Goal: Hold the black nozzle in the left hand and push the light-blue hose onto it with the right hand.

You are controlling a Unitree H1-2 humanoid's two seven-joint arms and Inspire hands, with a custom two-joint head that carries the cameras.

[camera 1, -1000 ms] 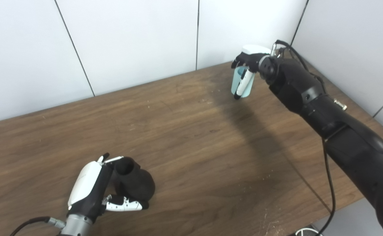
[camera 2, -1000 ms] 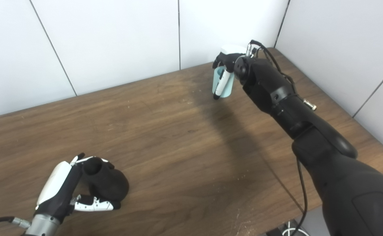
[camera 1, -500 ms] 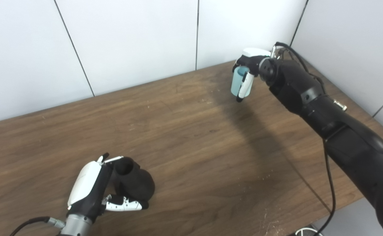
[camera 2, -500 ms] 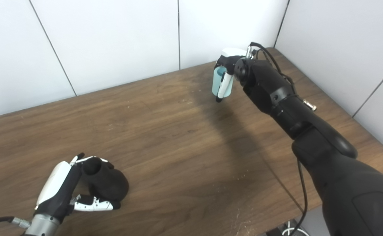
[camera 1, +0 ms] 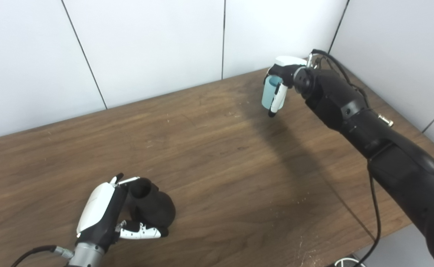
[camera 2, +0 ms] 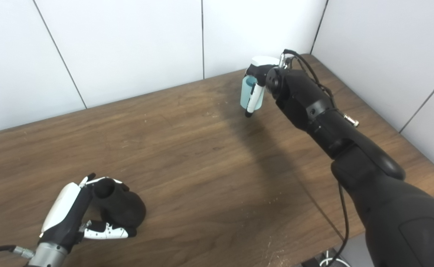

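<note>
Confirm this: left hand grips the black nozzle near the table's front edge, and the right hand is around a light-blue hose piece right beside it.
Wrong on one point: the right hand is around the light-blue hose far from the black nozzle, at the table's far corner, as the left eye view shows. The left hand does grip the nozzle near the front edge.

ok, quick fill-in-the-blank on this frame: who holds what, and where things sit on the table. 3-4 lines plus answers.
1. The black nozzle is held by the ____ hand.
2. The right hand is part open around the light-blue ____.
3. The nozzle rests on the wooden ____.
4. The hose is at the table's ____ right corner, near the wall, apart from the nozzle.

Missing words: left; hose; table; far
</note>
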